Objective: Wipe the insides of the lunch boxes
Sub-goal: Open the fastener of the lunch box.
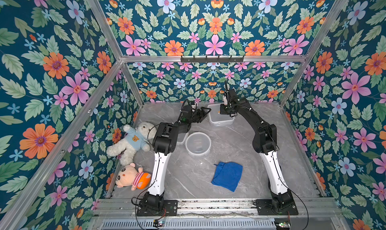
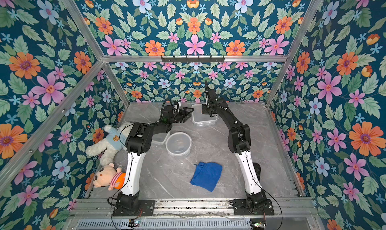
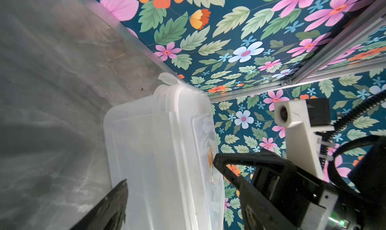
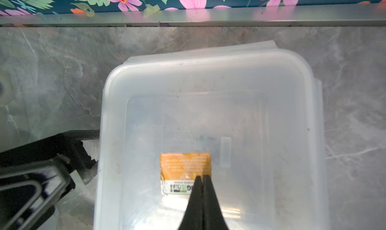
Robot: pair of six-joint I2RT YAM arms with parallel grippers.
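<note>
Three clear lunch boxes stand on the grey marble table. The large square lunch box (image 1: 219,122) (image 2: 203,121) is at the back, the round lunch box (image 1: 198,143) sits mid-table, and a smaller rectangular lunch box (image 1: 184,137) is half hidden under my left arm. My right gripper (image 4: 202,176) (image 1: 221,111) is shut on nothing and points down at the closed lid of the square box (image 4: 271,114), above its orange label (image 4: 184,166). My left gripper (image 3: 170,168) (image 1: 205,112) is open and holds nothing. Its fingers (image 4: 87,172) are at the outside of the square box (image 3: 150,156). I cannot tell whether they touch it.
A blue cloth (image 1: 227,175) (image 2: 206,175) lies flat at the front right of the middle. Clear lid flaps (image 4: 261,46) stick out at the rim of the square box. A white teddy bear (image 1: 133,141) and a doll (image 1: 132,176) lie along the left wall. The back wall rail (image 4: 188,16) is close behind the box.
</note>
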